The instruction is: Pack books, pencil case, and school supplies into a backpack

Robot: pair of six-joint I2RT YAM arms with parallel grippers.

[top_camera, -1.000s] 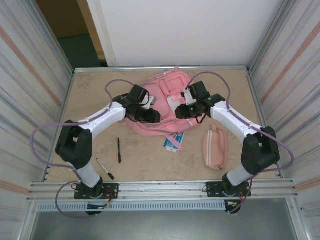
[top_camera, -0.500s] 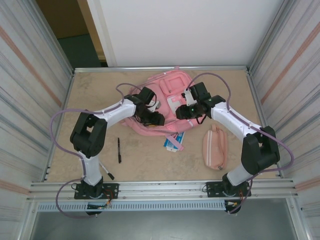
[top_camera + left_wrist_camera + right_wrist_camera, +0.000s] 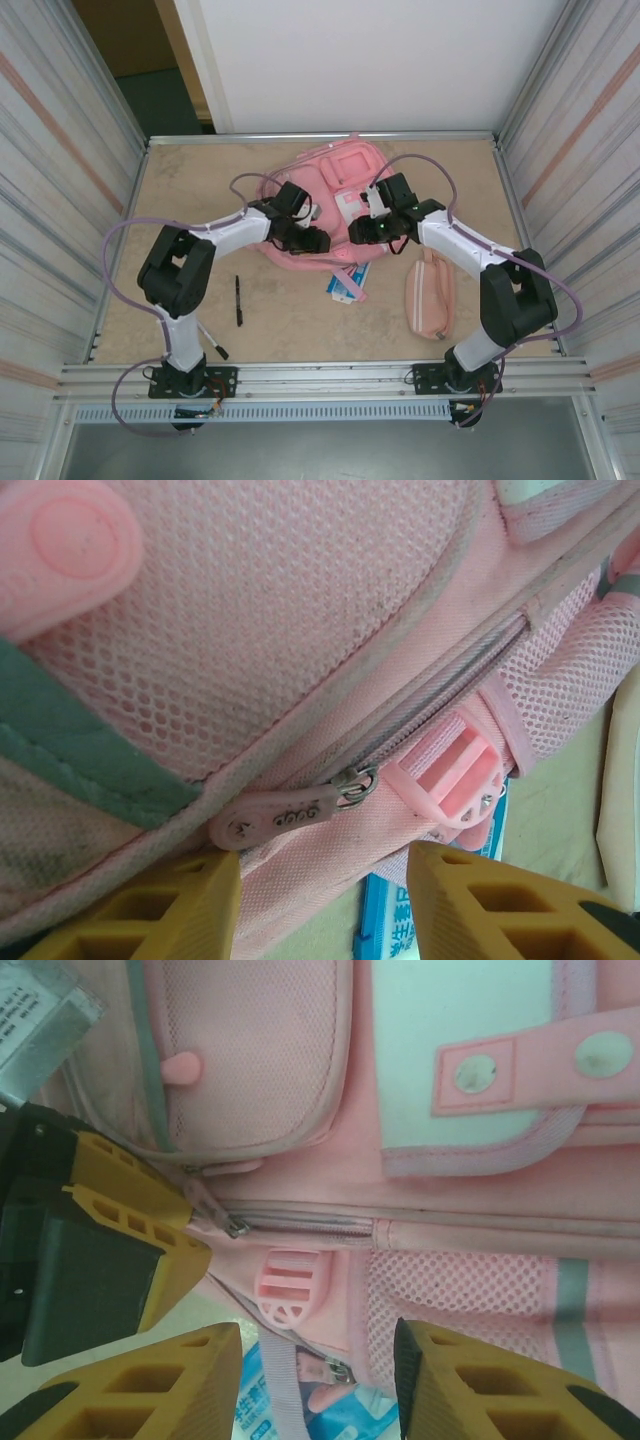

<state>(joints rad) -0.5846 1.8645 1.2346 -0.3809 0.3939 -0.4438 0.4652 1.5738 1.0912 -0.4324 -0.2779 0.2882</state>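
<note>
Top external: you have the backpack mid-table, with the pencil case lying apart to its right. Left wrist: your left gripper is half-open and empty just below the rubbery zip pull, likely lining up to unzip. Right wrist: your right gripper gapes empty near the ribbed plastic buckle, probably to steady the mesh.

The packet lay partly under the backpack's near edge. The pencil case lay near-right of it, two pens near-left.
</note>
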